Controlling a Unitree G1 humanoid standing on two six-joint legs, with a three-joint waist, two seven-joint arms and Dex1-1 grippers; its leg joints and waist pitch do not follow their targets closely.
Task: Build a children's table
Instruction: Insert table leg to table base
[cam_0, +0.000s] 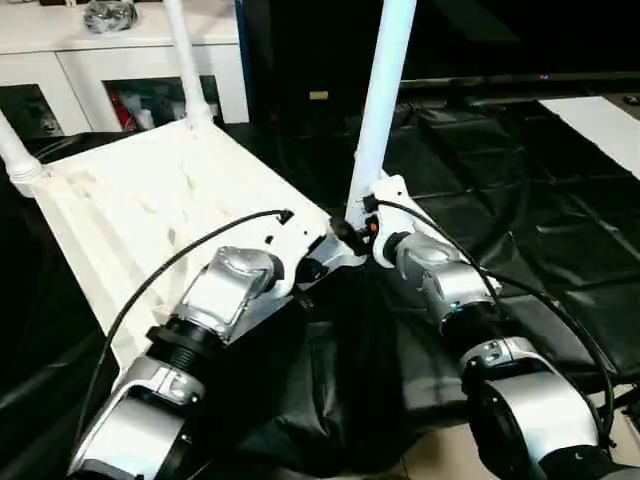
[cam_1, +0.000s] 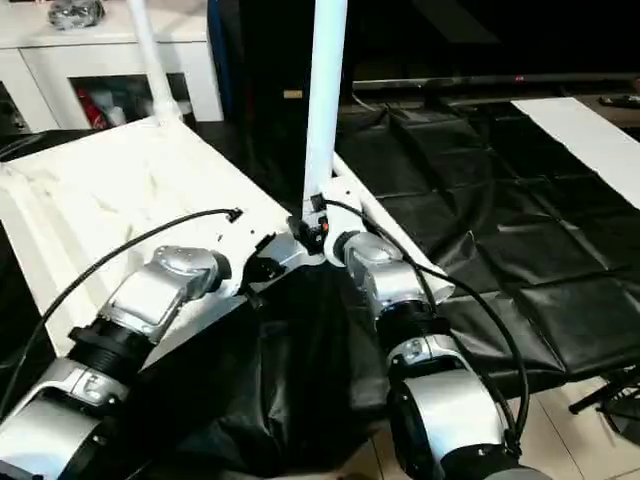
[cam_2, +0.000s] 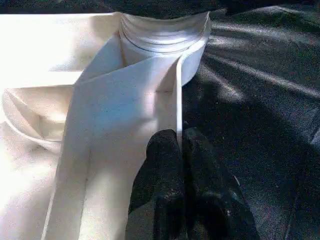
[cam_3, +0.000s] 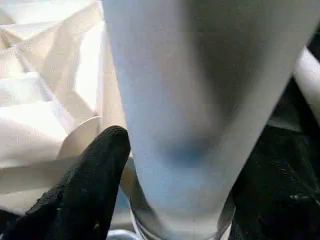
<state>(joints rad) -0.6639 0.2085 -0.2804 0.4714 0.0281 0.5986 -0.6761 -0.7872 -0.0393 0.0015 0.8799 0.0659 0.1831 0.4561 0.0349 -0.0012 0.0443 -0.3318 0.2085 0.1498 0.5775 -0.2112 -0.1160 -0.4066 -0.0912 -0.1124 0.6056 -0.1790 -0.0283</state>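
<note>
1. Standing upright in the top's (cam_0: 150, 200) near corner socket, the leg (cam_0: 380, 110) has its long axis vertical, directly ahead of the right gripper (cam_0: 362, 232).
2. Right gripper: one finger (cam_3: 90, 185) beside the leg; grip cannot be told.
3. Left gripper (cam_2: 182, 165), closed, presses the top's rim beside that socket.
4. Top lies upside down on the black sheet (cam_0: 520, 220).

White tabletop (cam_0: 150, 200) upturned, three legs (cam_0: 382, 100) upright
</note>
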